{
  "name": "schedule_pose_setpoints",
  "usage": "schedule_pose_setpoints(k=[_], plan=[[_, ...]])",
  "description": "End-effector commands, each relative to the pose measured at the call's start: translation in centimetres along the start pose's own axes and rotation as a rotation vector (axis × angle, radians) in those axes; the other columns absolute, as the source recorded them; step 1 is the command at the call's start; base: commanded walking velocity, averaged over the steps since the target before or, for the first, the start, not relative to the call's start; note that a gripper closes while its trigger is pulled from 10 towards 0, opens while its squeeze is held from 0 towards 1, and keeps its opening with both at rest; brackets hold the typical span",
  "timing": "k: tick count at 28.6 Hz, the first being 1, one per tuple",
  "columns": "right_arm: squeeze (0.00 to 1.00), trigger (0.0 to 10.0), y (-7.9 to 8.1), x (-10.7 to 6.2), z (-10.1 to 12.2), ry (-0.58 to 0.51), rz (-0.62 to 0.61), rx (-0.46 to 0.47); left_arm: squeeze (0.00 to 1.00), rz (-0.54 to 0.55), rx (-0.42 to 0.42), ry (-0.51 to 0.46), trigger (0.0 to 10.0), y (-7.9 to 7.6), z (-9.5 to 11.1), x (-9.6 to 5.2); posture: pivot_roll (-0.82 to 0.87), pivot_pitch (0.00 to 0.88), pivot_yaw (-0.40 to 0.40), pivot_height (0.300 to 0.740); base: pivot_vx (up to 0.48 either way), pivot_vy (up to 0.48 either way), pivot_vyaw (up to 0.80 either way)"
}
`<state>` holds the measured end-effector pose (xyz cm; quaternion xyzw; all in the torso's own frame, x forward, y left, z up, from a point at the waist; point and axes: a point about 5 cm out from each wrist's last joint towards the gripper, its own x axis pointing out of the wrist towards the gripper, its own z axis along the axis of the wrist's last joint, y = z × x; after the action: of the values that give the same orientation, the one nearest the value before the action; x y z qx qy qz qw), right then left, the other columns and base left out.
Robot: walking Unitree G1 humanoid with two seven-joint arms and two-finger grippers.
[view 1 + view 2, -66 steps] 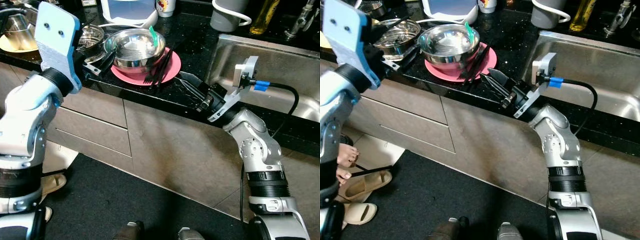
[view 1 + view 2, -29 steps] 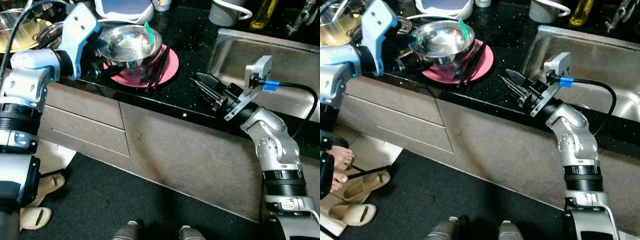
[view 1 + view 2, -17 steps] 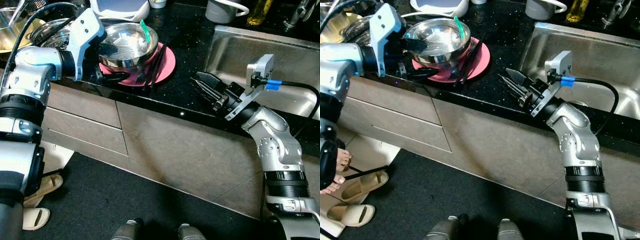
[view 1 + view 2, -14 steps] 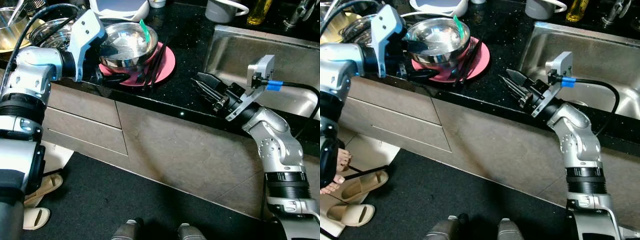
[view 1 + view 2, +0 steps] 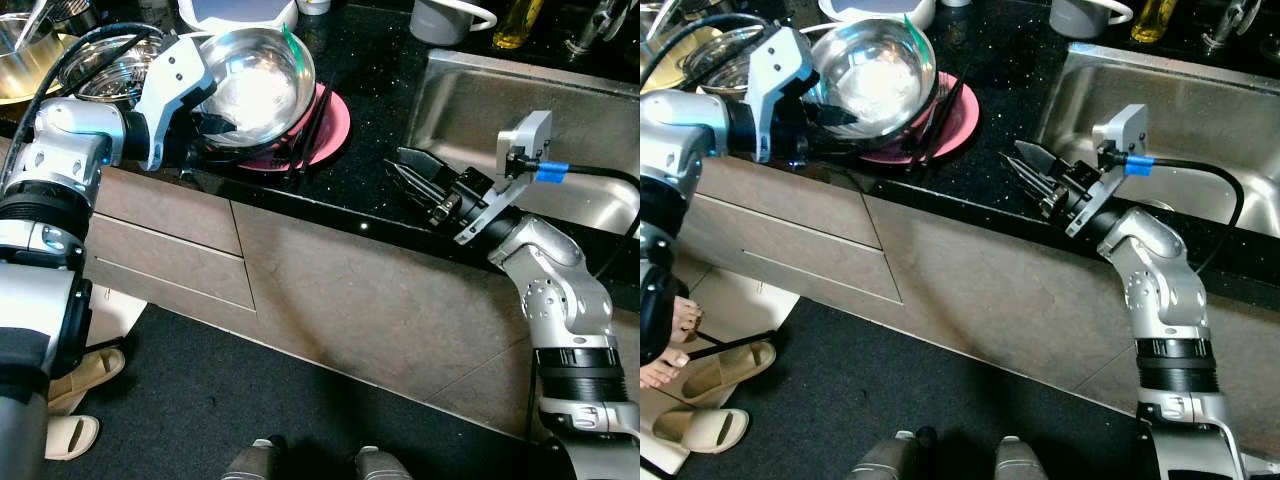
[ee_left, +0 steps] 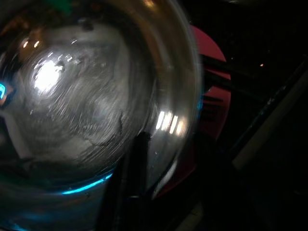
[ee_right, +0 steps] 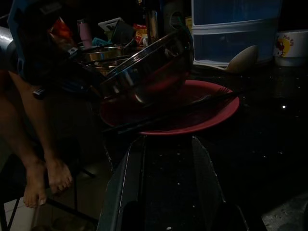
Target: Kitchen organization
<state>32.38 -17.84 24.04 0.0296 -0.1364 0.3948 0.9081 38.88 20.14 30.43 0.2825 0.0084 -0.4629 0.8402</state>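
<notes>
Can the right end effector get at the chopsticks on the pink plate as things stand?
Probably yes. The right end effector sits open over the counter beside the plate, with bare counter between it and the chopsticks; the bowl is tipped toward the left end effector.

Bowl (image 5: 252, 72) tilted on plate (image 5: 333, 122); sink (image 5: 560, 130) right.

The bowl (image 5: 255, 75) is shiny silver. The plate (image 5: 325, 125) under it is pink. The counter (image 5: 385, 90) is black with tiny white specks. The sink (image 5: 540, 125) is grey metal. The cupboard front (image 5: 330, 290) is brown-grey. The mat on the floor (image 5: 250, 410) is black. The slippers (image 5: 75, 400) are cream.
</notes>
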Motion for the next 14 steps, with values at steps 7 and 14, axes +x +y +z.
schedule_pose_setpoints(k=[7,14], plan=[[0.00,10.0,0.19,-0.02,0.22,-0.011,0.002,0.006,0.00,0.015,0.015,0.025,0.0,0.46,0.02,-0.60,-0.04,0.178,-0.024,0.740,0.000,0.000,0.00],[0.00,10.0,0.24,0.12,0.14,-0.012,0.000,0.009,0.00,0.028,0.023,0.007,0.0,0.78,0.54,-0.87,-0.04,0.177,-0.024,0.740,0.000,0.000,0.00]])
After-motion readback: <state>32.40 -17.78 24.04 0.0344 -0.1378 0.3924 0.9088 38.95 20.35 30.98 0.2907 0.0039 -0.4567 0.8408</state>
